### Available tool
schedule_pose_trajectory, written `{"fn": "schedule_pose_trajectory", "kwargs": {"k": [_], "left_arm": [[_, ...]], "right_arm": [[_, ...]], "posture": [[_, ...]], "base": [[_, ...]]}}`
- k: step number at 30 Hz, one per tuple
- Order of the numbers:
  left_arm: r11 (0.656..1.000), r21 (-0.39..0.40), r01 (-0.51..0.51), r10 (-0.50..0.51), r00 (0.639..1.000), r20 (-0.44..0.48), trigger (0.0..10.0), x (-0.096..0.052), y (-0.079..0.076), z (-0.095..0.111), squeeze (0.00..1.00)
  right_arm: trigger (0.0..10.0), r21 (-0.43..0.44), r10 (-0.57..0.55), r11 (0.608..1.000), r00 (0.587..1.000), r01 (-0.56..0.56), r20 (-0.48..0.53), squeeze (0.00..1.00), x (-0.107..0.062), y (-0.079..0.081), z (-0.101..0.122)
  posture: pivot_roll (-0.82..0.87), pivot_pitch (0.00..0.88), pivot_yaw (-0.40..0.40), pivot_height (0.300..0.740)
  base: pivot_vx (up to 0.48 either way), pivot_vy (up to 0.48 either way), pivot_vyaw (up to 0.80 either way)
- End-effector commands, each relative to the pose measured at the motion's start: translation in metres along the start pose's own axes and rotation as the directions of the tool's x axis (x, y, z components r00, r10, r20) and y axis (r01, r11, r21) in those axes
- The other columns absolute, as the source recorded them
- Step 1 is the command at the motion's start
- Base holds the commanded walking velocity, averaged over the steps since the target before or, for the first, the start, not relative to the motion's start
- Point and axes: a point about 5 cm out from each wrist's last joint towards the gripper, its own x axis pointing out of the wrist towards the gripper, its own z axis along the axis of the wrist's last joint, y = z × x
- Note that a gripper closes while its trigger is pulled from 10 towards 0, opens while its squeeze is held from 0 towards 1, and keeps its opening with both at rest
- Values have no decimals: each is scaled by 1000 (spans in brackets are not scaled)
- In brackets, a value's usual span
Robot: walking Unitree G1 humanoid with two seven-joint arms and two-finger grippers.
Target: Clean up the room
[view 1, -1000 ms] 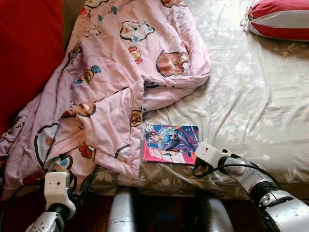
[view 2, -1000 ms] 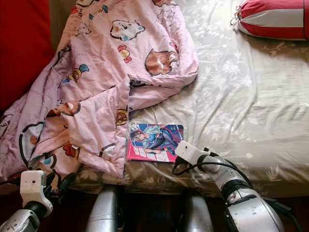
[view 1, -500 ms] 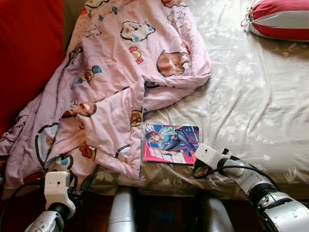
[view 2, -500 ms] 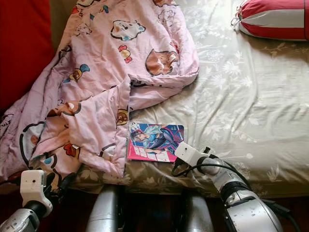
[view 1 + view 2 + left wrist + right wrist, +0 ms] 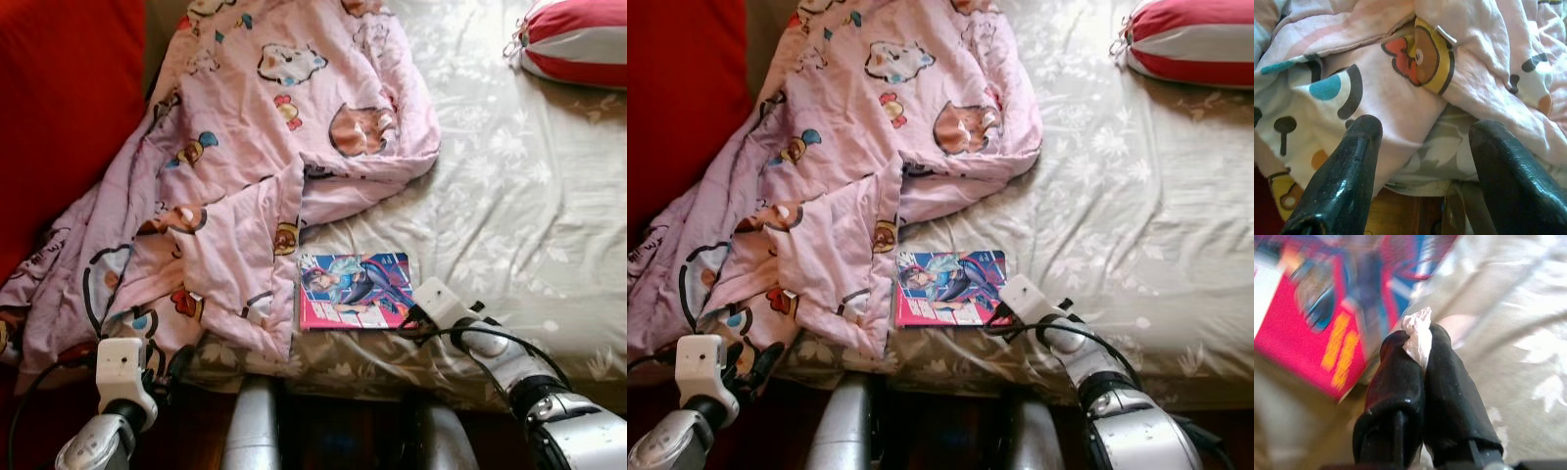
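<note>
A rumpled pink cartoon-print blanket (image 5: pixel 245 166) sprawls across the left half of a bed covered by a pale floral sheet (image 5: pixel 509 196); its lower edge hangs over the near side of the mattress; a red-and-white striped pillow (image 5: pixel 578 44) sits at the far right corner, well apart from the blanket; a red surface (image 5: pixel 59 108) rises along the left.

A colourful comic book (image 5: pixel 355 290) lies flat on the sheet near the bed's front edge, its left side just beside the blanket's folded corner.

The right gripper (image 5: pixel 1420 340) rests low on the sheet at the book's lower right corner; its two black fingers (image 5: pixel 1447 382) are pressed together, pinching a small scrap of crumpled white material (image 5: pixel 1418 335) between their tips; in the right wrist view the book's red and blue cover is blurred just beyond the fingertips.

The left gripper (image 5: pixel 1422 142) hovers over the mattress edge at the lower left, above the draped blanket; its fingers (image 5: pixel 1352 161) are spread wide with nothing between them, pointing down at the blanket's bear print and a strip of the sheet.
</note>
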Motion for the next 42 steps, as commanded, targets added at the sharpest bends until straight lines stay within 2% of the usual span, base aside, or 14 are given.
{"fn": "schedule_pose_trajectory", "kwargs": {"k": [1, 3, 8, 12, 17, 19, 21, 22, 23, 25, 30, 33, 39, 42], "left_arm": [[1000, 4, -8, 8, 1000, -29, 10000, 0, 3, -9, 0], [1000, 2, -2, 2, 1000, -29, 10000, 4, 2, -10, 0], [1000, -1, -6, 6, 1000, -31, 10000, 10, 3, -12, 0], [1000, -10, -27, 26, 999, -33, 10000, 21, 7, -17, 0], [999, -22, -29, 28, 999, -39, 10000, 30, 4, -24, 0], [999, -37, -35, 33, 998, -46, 10000, 33, 3, -29, 0], [998, -43, -40, 38, 998, -49, 10000, 36, 3, -31, 0], [998, -44, -42, 39, 998, -50, 10000, 36, 3, -32, 0], [998, -44, -42, 40, 998, -53, 10000, 38, 2, -33, 0], [998, -49, -45, 42, 997, -64, 10000, 42, 0, -37, 0], [995, -70, -66, 59, 993, -101, 10000, 44, -1, -47, 0], [995, -81, -58, 45, 988, -150, 10000, 45, -6, -59, 0], [991, -103, -81, 56, 974, -221, 10000, 44, -8, -71, 0], [991, -113, -74, 42, 964, -261, 10000, 44, -13, -78, 0]], "right_arm": [[0, 146, -9, 989, 999, 3, 41, 0, -1, 6, -4], [0, 257, -11, 966, 995, -15, 96, 0, -1, 9, -2], [0, 364, -17, 930, 986, -46, 168, 0, -2, 16, -3], [0, 472, -126, 882, 971, 15, 205, 0, -11, 14, -16], [0, 574, -246, 816, 941, 71, 234, 0, -28, 16, -34], [627, 609, -291, 788, 927, 93, 236, 0, -36, 20, -42], [6510, 628, -307, 771, 924, 101, 228, 0, -39, 23, -46], [6510, 634, -306, 767, 925, 99, 226, 0, -39, 24, -47], [10000, 658, -325, 744, 923, 116, 205, 0, -40, 25, -50], [10000, 729, -348, 669, 927, 143, 137, 0, -40, 32, -63], [10000, 736, -323, 639, 946, 225, -10, 0, -42, 47, -90], [10000, 774, -344, 557, 932, 300, -113, 0, -48, 52, -108], [10000, 774, -309, 533, 930, 342, -199, 0, -51, 62, -121], [10000, 763, -232, 556, 943, 329, -237, 0, -51, 74, -127]], "posture": [[264, 156, 49, 602], [250, 132, 47, 602], [235, 92, 40, 602], [197, 17, 28, 602], [151, 0, 23, 602], [138, 0, 21, 602], [133, 0, 22, 602], [133, 0, 22, 602], [120, 0, 24, 602], [113, 0, 27, 602], [94, 0, 36, 602], [91, 0, 35, 602], [77, 0, 31, 632], [71, 0, 29, 652]], "base": [[0, 0, 0], [0, 0, 0], [0, 0, 0], [0, 0, 0], [0, 0, 0], [0, 0, 0], [0, 0, 0], [0, 0, 0], [0, 0, 0], [0, 0, 0], [0, 0, 0], [0, 0, 0], [0, 0, 0], [0, 0, 0]]}}
